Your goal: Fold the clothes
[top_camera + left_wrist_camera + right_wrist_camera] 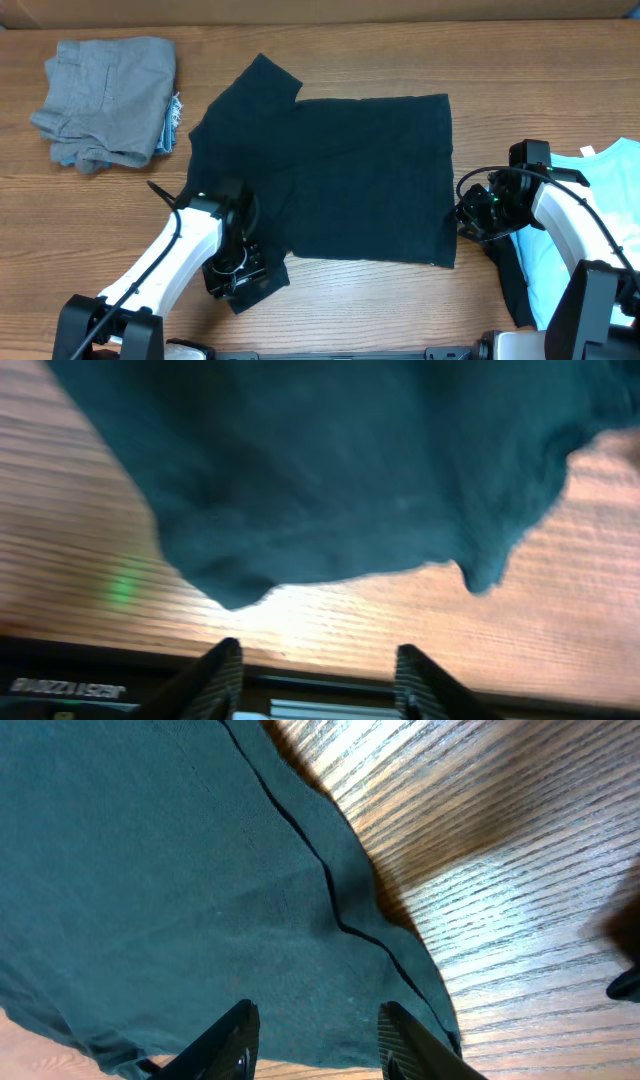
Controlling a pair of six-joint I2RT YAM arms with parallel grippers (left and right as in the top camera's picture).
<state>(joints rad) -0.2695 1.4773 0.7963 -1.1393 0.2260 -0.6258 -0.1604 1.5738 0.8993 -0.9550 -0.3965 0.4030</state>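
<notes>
The black T-shirt lies spread on the wooden table, one sleeve pointing to the back left. My left gripper is open at the shirt's front left corner, over its near sleeve; in the left wrist view the shirt lies beyond the empty fingers. My right gripper is open at the shirt's right hem; in the right wrist view its fingers hover over the fabric. No logo shows.
A pile of grey folded garments sits at the back left. A light blue T-shirt lies at the right edge under my right arm. The table's front edge is close to my left gripper.
</notes>
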